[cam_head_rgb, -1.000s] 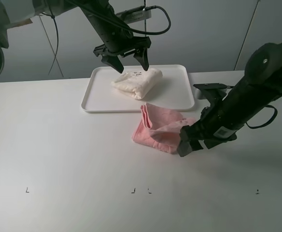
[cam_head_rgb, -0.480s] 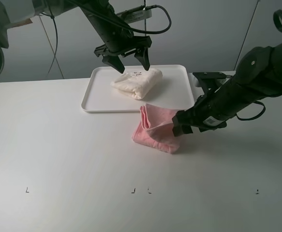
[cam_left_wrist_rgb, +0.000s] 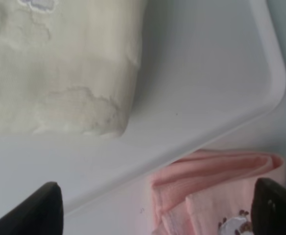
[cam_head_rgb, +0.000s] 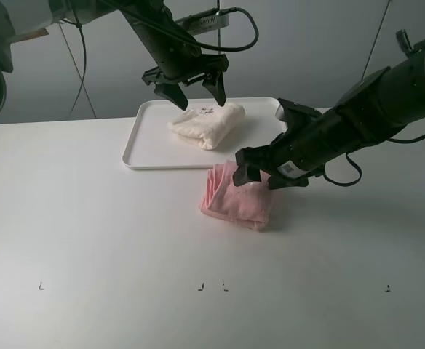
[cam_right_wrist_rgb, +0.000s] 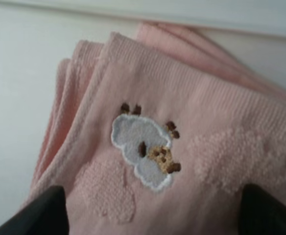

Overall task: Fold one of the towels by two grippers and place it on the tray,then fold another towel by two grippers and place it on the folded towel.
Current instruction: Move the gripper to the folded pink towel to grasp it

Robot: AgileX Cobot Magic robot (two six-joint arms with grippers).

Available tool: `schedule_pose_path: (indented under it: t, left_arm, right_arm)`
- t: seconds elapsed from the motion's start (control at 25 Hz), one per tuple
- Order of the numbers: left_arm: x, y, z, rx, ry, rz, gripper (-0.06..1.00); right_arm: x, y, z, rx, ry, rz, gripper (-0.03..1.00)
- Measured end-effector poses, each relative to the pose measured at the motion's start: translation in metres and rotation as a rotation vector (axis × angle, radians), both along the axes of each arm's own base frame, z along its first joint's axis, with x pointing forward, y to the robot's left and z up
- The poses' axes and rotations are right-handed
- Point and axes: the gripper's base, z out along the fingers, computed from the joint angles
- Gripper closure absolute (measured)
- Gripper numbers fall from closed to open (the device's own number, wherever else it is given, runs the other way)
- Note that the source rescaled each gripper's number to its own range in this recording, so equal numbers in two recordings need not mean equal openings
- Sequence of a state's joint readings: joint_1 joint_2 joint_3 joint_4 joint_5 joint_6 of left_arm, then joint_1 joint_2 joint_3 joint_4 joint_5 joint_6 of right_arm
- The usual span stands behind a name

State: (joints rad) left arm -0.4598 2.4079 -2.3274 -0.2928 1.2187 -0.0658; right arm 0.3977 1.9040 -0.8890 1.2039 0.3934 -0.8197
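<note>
The pink towel [cam_head_rgb: 236, 200] lies folded in several layers on the white table [cam_head_rgb: 89, 233], just in front of the tray's [cam_head_rgb: 143, 149] near edge and toward its right end. Its stacked folds face the tray, and in the right wrist view a small embroidered sheep [cam_right_wrist_rgb: 145, 151] shows on the top layer. The right gripper [cam_head_rgb: 258, 174] hangs right over the towel's far right part, fingers spread apart on either side of the cloth; whether the tips actually touch or pinch the towel cannot be told. In the right wrist view both dark fingertips [cam_right_wrist_rgb: 40, 210] sit at the frame's lower corners with the towel between them.

The cream towel [cam_head_rgb: 207, 123] rests on the tray as a thick folded bundle, near the tray's middle. The left gripper [cam_head_rgb: 195, 91] hovers just above it with its jaws wide and nothing between them. The left wrist view shows the cream towel's edge, the tray's rounded rim and the pink towel's folds beyond that rim.
</note>
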Motion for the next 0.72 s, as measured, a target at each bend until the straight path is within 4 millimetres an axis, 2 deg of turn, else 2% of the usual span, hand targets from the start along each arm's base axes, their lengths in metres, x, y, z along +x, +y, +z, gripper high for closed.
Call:
schedule_pose_path:
  t: [0.44, 0.72]
  left_arm:
    - [0.0, 0.0, 0.0, 0.003, -0.006, -0.013, -0.05]
    - [0.0, 0.0, 0.0, 0.007, -0.014, -0.031, -0.05]
  right_arm:
    - [0.0017, 0.0043, -0.0031, 0.074, 0.037, -0.066, 0.2]
    - [-0.0004, -0.0008, -0.0068, 0.033, 0.123, -0.164, 0.2]
